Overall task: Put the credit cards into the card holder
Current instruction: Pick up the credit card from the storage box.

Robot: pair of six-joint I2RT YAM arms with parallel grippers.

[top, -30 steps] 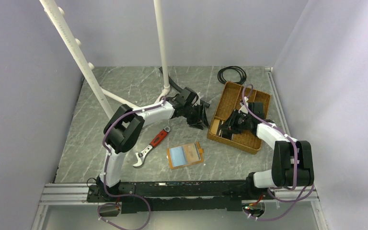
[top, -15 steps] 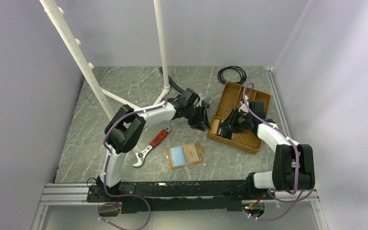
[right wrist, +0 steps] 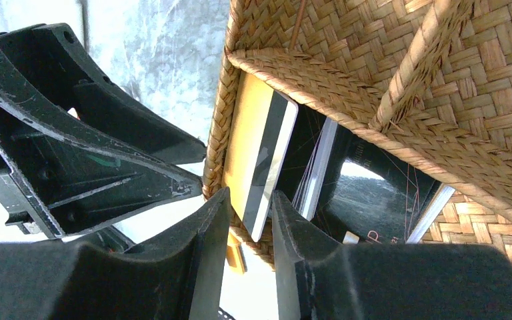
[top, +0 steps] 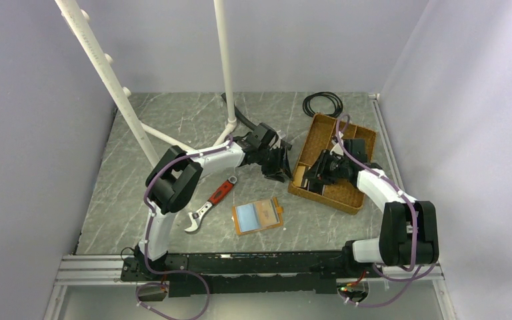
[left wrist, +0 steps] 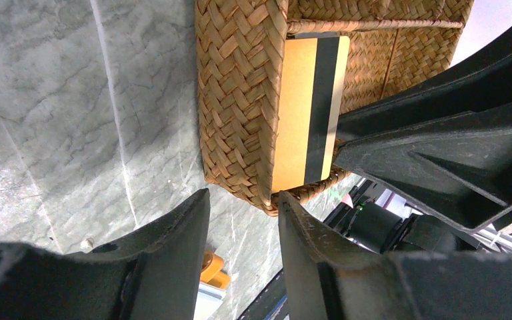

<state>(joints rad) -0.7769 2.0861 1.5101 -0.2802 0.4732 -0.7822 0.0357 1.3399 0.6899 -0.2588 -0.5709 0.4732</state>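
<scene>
The right gripper (right wrist: 250,200) is slightly parted at the end of a yellow card (right wrist: 257,147) that leans inside the basket (right wrist: 440,80) beside dark cards (right wrist: 367,193); I cannot tell whether it pinches the card. The left gripper (left wrist: 243,197) hangs spread and empty just outside the basket. The card holder (top: 258,215) lies open on the table (top: 167,127), well apart.

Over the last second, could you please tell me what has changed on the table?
The right hand edged a little leftward inside the woven tray, toward the gold card leaning on its left wall, and now sits astride the card's corner with its jaws apart. Nothing was visibly gripped or released. The left hand, card holder and wrench look unchanged.
</scene>
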